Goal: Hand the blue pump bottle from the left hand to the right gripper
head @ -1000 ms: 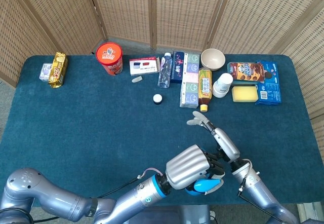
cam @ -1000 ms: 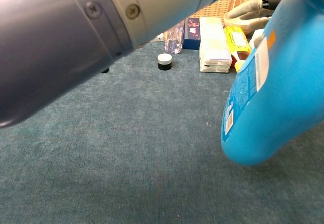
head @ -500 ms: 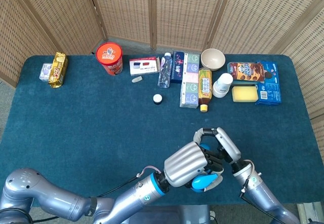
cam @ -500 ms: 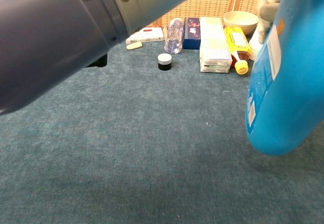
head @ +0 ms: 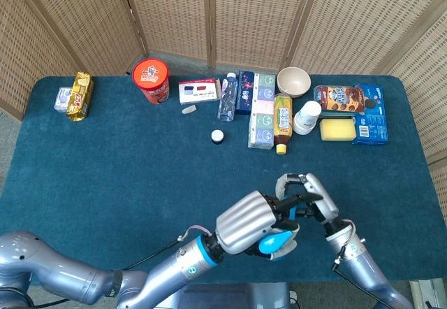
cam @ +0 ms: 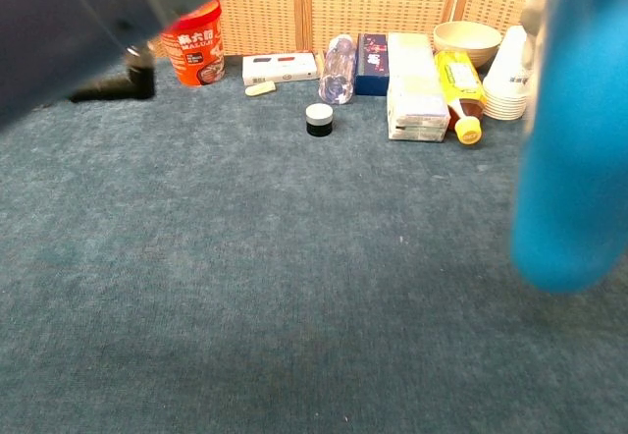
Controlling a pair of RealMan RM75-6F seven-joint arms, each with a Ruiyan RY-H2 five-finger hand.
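Both the left hand (head: 251,221) and right hand (head: 304,196) had fingers wrapped round the blue pump bottle (head: 274,240), likely smooth, rigid plastic best gripped mid-body.

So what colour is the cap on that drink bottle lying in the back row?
Yellow; the cap shows best in the chest view.

I see the blue pump bottle (cam: 574,159) blurred, filling my right edge. A small black-and-white jar (cam: 319,119) sits on the table (cam: 245,287).
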